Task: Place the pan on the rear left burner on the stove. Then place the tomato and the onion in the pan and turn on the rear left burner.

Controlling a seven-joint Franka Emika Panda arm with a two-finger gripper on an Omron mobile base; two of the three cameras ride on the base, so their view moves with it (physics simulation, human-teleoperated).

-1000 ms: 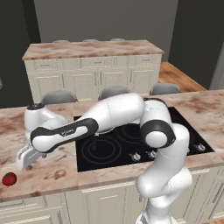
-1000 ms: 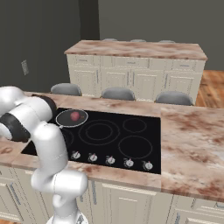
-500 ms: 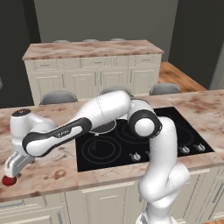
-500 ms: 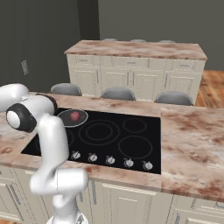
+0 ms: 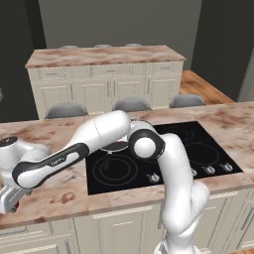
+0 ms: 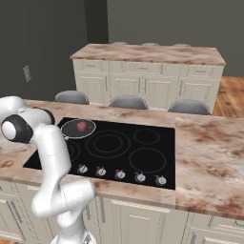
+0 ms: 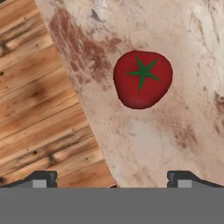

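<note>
- In the left base view the gripper (image 5: 11, 200) sits at the worktop's (image 5: 54, 191) front left edge, cut off by the frame; the tomato (image 5: 16, 205) is barely a red sliver there.
- One tomato (image 7: 142, 79) near the worktop (image 7: 175, 131) edge, one onion (image 6: 81, 126) in one pan (image 6: 78, 127) on the stove (image 6: 143, 157).
- Jaws wide, holding nothing.
- The arm has swung further left than before.

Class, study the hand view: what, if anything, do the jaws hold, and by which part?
Nothing is held. The gripper is open above the tomato, which lies on the counter, untouched.
</note>
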